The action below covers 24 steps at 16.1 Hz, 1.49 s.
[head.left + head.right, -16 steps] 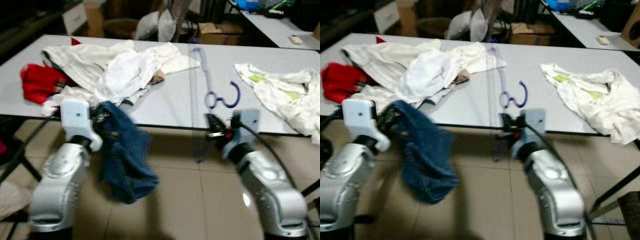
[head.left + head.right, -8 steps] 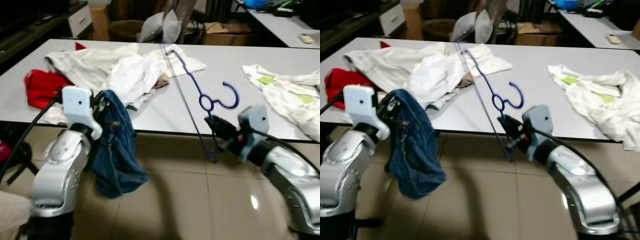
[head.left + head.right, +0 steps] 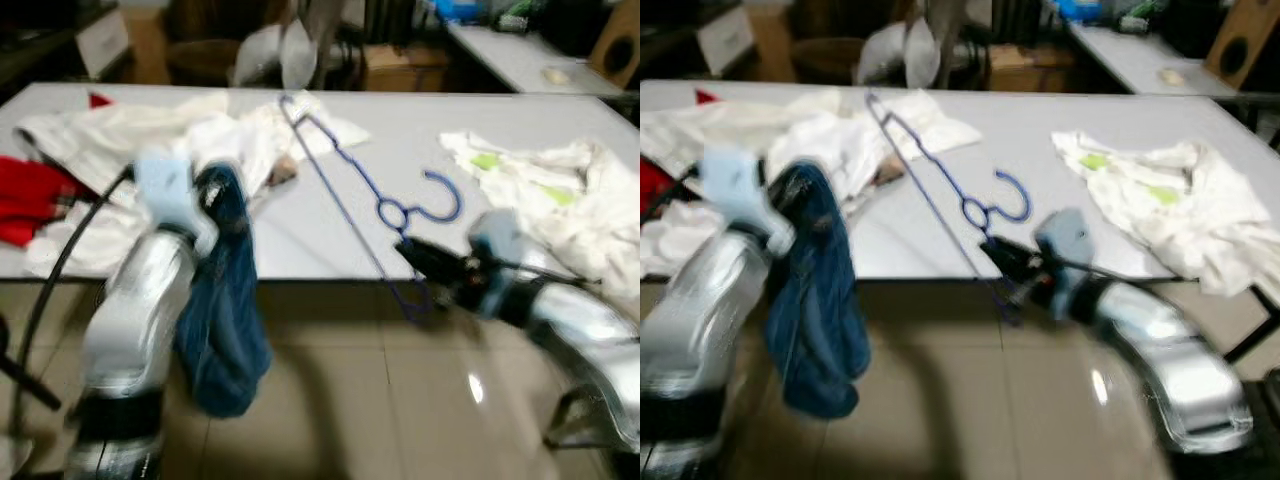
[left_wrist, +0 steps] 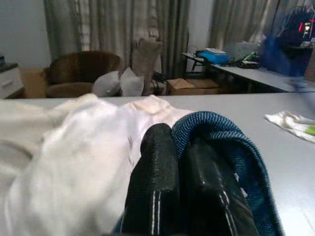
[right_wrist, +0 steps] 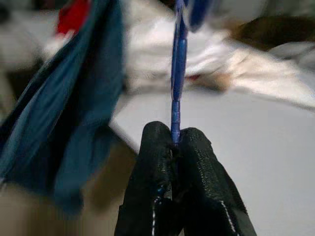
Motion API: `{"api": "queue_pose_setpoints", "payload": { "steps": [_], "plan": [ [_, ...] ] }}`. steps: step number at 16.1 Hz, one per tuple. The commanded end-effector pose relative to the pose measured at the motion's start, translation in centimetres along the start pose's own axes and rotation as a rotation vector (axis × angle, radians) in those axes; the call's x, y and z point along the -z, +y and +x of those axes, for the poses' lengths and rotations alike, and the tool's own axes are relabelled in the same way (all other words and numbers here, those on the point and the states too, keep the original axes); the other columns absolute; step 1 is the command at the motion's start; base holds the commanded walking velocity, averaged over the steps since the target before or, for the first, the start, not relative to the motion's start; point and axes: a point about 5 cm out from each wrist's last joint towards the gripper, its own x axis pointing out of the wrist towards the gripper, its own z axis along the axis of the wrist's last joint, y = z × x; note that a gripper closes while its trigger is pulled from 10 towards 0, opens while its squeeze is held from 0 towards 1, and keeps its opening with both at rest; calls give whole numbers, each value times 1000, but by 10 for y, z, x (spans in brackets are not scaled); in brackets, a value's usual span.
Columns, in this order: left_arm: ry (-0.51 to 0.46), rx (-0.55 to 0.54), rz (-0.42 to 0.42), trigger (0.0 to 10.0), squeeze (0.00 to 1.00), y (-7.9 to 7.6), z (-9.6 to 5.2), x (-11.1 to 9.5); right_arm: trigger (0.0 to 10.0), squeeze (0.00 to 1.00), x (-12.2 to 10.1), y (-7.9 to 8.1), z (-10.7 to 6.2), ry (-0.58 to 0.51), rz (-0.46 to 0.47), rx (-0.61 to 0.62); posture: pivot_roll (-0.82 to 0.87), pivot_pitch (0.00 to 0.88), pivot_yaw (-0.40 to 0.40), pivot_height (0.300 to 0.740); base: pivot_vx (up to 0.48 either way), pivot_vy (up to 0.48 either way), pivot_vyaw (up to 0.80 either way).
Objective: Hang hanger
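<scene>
Our right gripper (image 3: 415,262) clamps the blue hanger (image 3: 345,165) slanting up-left toward the denim garment (image 3: 225,300) pinched in our left gripper (image 4: 182,196).

White clothes (image 3: 545,185) and a red garment (image 3: 25,195) lie on the table (image 3: 300,235).

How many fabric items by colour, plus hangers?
White/cream garments: 2 piles, one on the table's left, one on its right; pieces within each can't be separated
Red cloth: 1
Blue denim garment: 1, held by left gripper
Blue hanger: 1, held by right gripper
Total: 5
</scene>
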Motion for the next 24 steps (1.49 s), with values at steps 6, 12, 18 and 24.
{"api": "queue_pose_setpoints", "payload": {
  "steps": [6, 12, 18, 24],
  "plan": [
    [-17, 52, 113, 10000, 0, 19, 51, -33, 10000, 0, -22, 8, -67, 237, -63, -482, -81, 0, 23, 740, 341, 0, 0],
    [-152, 329, 51, 10000, 0, -29, 70, -81, 10000, 0, -14, 20, -33, 233, -132, -481, -87, 0, 38, 740, 342, 0, 0],
    [-329, 402, 35, 10000, 0, -27, 56, -141, 10000, 0, -48, -50, 29, 104, -317, 0, -67, 0, 19, 740, 335, 0, 0],
    [-538, 174, 78, 10000, 0, 33, 28, -200, 10000, 0, -134, -94, 42, -233, -541, 206, -58, 0, -19, 740, 317, 0, 0]
  ]
}}
